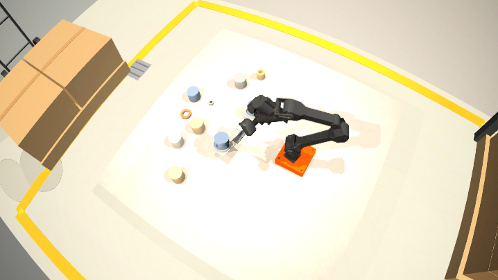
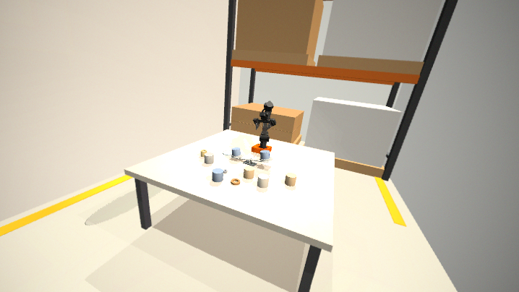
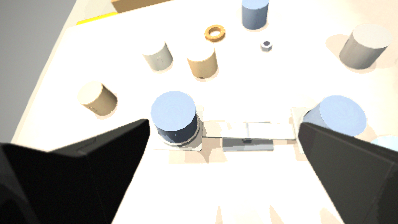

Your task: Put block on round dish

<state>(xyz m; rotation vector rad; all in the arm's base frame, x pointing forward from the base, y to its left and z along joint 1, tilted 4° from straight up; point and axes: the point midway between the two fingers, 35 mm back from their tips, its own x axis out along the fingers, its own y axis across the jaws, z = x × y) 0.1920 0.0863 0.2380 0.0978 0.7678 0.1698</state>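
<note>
One blue cup [image 1: 221, 140] [image 2: 264, 155] [image 3: 174, 116] stands on one end of the balance, with a darker blue patch low on its side in the top view. The other blue cup [image 2: 236, 151] [image 3: 341, 117] stands on the other end, mostly behind the arm in the top view. The thin pale balance beam [image 3: 265, 131] runs between them; I cannot tell its tilt. My gripper [image 2: 263, 127] [image 3: 223, 127] is open and empty, above the balance. No block shows. A pale blue shape at the wrist view's right edge may be the dish.
Beyond the balance stand a blue cylinder [image 1: 193, 94] [image 3: 254, 15], tan cylinders [image 1: 197, 125] [image 1: 177, 175], a white cylinder [image 1: 176, 141] and a grey cylinder [image 1: 240, 81] [image 3: 361, 48]. An orange ring [image 3: 215, 38] and a nut [image 1: 211, 102] [image 3: 266, 46] lie among them.
</note>
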